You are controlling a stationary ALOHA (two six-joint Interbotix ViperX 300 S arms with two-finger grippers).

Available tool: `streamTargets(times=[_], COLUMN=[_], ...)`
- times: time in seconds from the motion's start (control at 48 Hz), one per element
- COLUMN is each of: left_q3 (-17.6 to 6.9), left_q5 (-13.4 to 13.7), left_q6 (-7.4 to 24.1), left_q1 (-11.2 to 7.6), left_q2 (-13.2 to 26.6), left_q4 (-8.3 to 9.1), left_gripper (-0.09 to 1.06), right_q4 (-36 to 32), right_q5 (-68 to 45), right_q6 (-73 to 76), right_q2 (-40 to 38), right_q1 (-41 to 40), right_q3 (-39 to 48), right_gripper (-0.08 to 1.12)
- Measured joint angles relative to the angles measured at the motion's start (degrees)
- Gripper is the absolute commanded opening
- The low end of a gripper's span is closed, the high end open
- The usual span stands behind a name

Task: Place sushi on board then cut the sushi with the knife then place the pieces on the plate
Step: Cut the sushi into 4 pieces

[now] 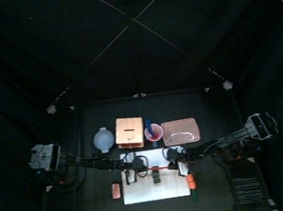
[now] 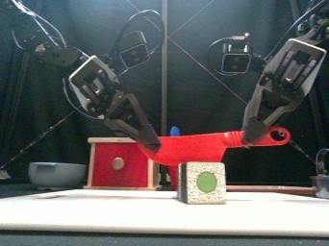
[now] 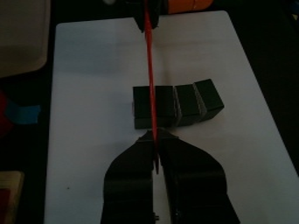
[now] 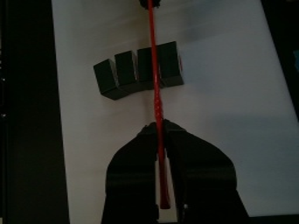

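Dark green toy sushi roll (image 2: pixel 203 183) is crossed, square to its length, by a red toy knife (image 2: pixel 203 147) — clamped endwise by left gripper (image 2: pixel 156 145) and right gripper (image 2: pixel 245 137).

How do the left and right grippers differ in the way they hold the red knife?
The left gripper grips the red knife at its lower end, the right gripper at its raised end. The left arm leans in from the left, the right from the right. Both are shut on it, above the sushi roll.
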Motion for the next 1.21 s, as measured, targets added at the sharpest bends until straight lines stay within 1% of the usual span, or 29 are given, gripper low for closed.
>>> streamTargets(times=[1.208], left_q3=[-0.09], left_q5=[0.00], left_q6=[-0.09], left_q1=[0.00], left_q2=[0.35], left_q4=[-0.26], left_gripper=[0.38], right_q4=[1.14], right_q5=[-0.09], right_q6=[0.00], right_q2=[1.32], right_q1=[0.44], right_q3=[0.00], right_gripper=[0.35])
